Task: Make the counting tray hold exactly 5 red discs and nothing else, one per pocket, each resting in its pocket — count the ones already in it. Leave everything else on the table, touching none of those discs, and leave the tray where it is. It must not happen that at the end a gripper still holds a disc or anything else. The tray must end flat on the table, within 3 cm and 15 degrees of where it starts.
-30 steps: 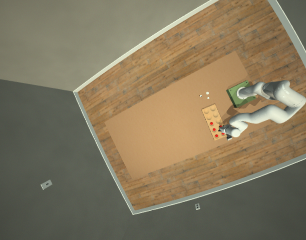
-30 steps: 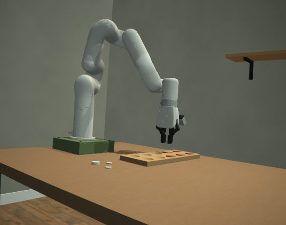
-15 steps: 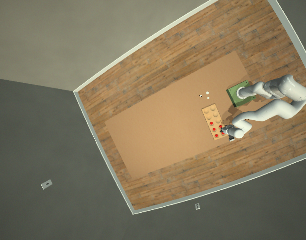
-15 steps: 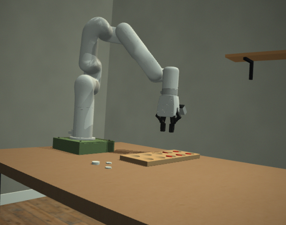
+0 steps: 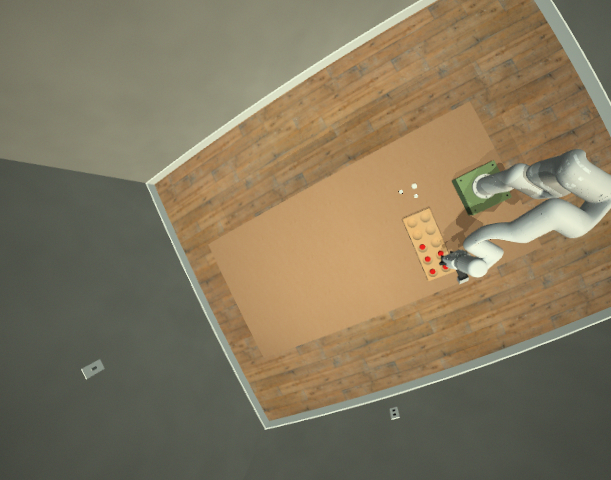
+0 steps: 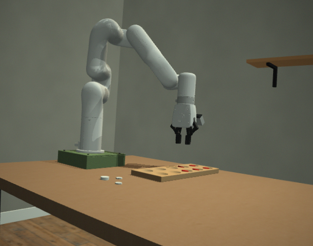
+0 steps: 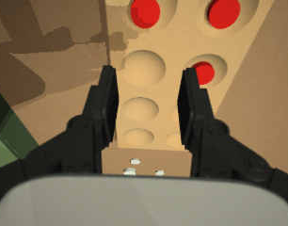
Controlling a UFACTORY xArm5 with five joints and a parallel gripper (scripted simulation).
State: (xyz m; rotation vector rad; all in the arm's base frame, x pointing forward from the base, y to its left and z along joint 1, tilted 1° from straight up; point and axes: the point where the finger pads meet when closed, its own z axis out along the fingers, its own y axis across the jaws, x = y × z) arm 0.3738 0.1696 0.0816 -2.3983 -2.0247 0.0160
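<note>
The wooden counting tray [image 5: 410, 235] [image 6: 188, 175] [image 7: 177, 42] lies flat on the table near the arm's base. Several red discs sit in pockets at its far end, among them one [image 5: 421, 246], a second [image 5: 427, 258] and a third [image 5: 432, 271]; they show in the side view [image 6: 185, 170] [image 6: 195, 169] and in the wrist view [image 7: 145, 11] [image 7: 224, 11] [image 7: 204, 72]. The other pockets are empty. My gripper [image 5: 446, 259] [image 6: 183, 141] [image 7: 148, 84] hangs well above the tray's red-disc end, open, with nothing between its fingers.
Three white discs [image 5: 414, 186] [image 6: 104, 178] [image 7: 132, 162] lie on the table beyond the tray's empty end. The arm's green base [image 5: 468, 198] [image 6: 90, 159] stands beside them. A wall shelf [image 6: 283, 61] hangs at the far right.
</note>
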